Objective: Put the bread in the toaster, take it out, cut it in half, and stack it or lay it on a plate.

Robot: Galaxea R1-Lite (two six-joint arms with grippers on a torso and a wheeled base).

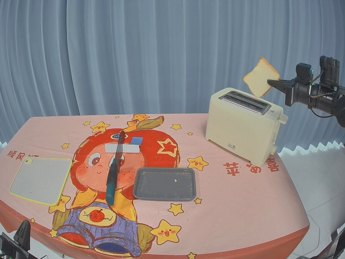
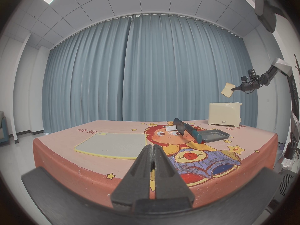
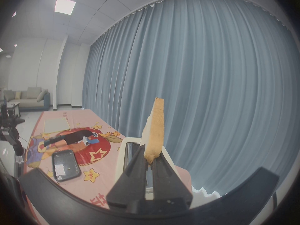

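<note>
Progress: pinching pale bread point(image 1: 261, 77) by one corner in closed right gripper point(image 1: 271, 82), hovering above toaster point(image 1: 242, 126); likely leaving toasting, cutting with knife point(image 1: 114, 169) and plating on tray point(image 1: 164, 198) undone; holding left gripper point(image 2: 152, 163) closed, empty

Pink cartoon-print surface point(image 1: 233, 205), grey-blue curtain point(image 1: 143, 47) behind.
A white strip point(image 1: 131, 148) and a small blue card point(image 1: 137, 140) lie just beside each other mid-surface.
</note>
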